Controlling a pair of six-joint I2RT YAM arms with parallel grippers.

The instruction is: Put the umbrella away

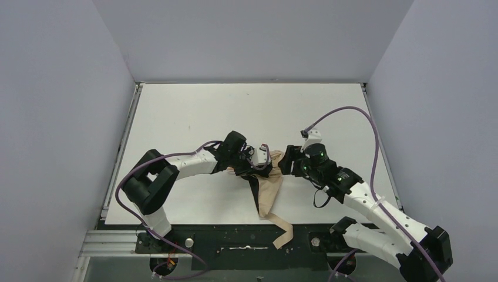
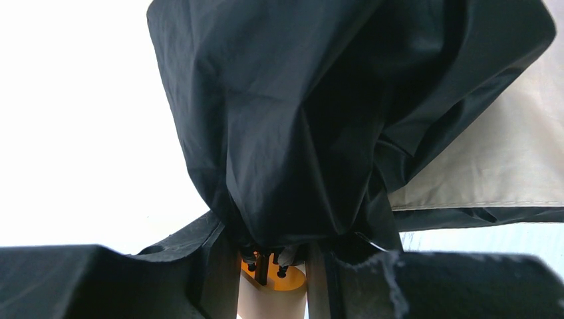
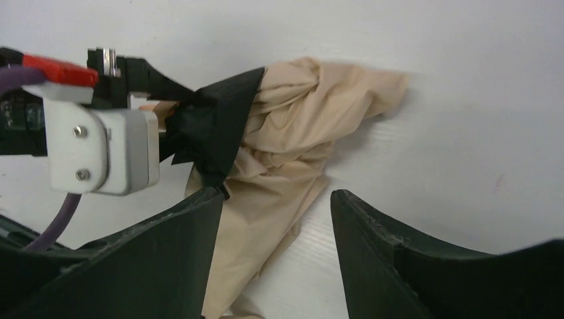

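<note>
Umbrella [image 1: 269, 188] lay crumpled mid-counter [image 1: 194, 111], towards the near edge, between both arms. Left pincer [image 2: 273, 276] pinched its handle end. Right pincer [image 3: 276, 199] was spread over the tan fabric. My call: keep the handle anchored, gather loose fabric tight before strapping. Count: one umbrella, two pincers.

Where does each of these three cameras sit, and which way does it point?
Top external: fixed above and behind, looking down at the table; the left arm, the right arm and the umbrella show.
Left wrist: on the left arm, looking past the left gripper into the umbrella's black fabric.
Right wrist: on the right arm, looking past the open right gripper at tan fabric and the left gripper.
Shared: every view shows the umbrella.
</note>
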